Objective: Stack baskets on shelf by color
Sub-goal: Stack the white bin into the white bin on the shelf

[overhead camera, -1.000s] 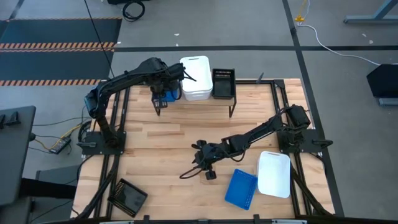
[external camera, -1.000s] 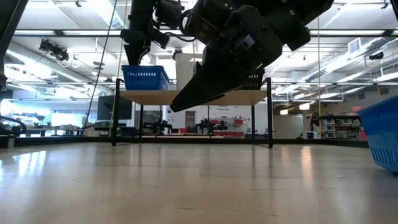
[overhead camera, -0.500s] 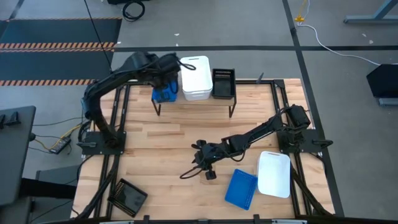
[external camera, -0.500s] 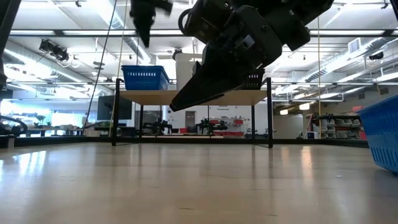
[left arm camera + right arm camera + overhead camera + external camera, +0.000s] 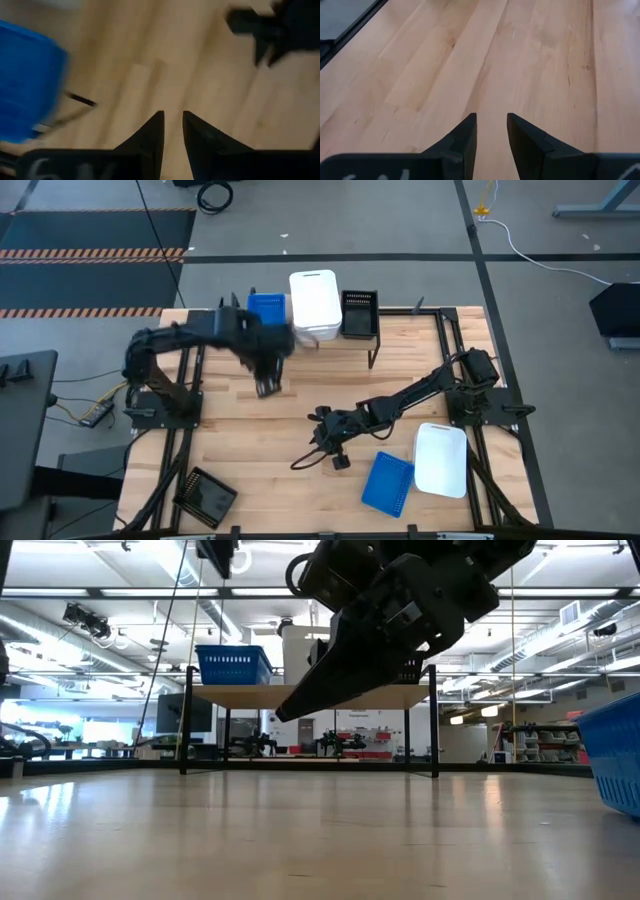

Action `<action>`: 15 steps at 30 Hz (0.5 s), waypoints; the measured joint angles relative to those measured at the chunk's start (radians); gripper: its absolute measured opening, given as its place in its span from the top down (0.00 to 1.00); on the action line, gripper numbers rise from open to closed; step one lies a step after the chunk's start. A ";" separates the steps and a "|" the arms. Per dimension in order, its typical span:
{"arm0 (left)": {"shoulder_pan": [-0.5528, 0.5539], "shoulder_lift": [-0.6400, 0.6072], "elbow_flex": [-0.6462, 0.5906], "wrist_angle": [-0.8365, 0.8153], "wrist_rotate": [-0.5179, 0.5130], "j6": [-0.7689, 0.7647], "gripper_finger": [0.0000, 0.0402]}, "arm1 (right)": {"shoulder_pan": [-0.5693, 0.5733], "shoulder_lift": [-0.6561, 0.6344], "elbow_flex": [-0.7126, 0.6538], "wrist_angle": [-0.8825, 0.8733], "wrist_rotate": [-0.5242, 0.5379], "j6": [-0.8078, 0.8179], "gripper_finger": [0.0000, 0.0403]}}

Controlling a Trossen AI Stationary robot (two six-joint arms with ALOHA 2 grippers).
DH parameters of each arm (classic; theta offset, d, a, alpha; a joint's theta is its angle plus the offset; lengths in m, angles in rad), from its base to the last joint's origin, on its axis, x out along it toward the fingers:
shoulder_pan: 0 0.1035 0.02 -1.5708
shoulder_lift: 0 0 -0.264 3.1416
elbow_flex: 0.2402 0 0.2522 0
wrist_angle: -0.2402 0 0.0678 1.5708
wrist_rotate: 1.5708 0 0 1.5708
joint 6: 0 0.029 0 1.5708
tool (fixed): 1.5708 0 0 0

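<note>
The shelf (image 5: 330,338) stands at the table's far edge. On its top rest a blue basket (image 5: 266,308), a white basket stack (image 5: 314,304) and a black basket (image 5: 360,313). The low view shows the blue basket (image 5: 233,664) on the plank (image 5: 250,696). My left gripper (image 5: 264,387) hangs open over bare table, on the near side of the shelf. It (image 5: 172,125) holds nothing. My right gripper (image 5: 322,448) waits open over the table's middle and is empty (image 5: 491,125).
A blue basket (image 5: 388,482) and a white basket (image 5: 441,459) lie on the table's near right part. A black basket (image 5: 205,495) sits at the near left corner. The right arm (image 5: 400,610) hides much of the shelf in the low view.
My left gripper has risen from the blue basket on the shelf's left end. It has then swung toward the table's near edge and now hangs over bare table in front of the shelf. The blue basket has stayed on the shelf. My right arm has kept still.
</note>
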 joint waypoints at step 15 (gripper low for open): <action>-0.549 0.004 -0.322 0.220 0.100 -0.686 0.83 | -0.002 0.000 0.000 -0.054 -0.091 0.010 0.72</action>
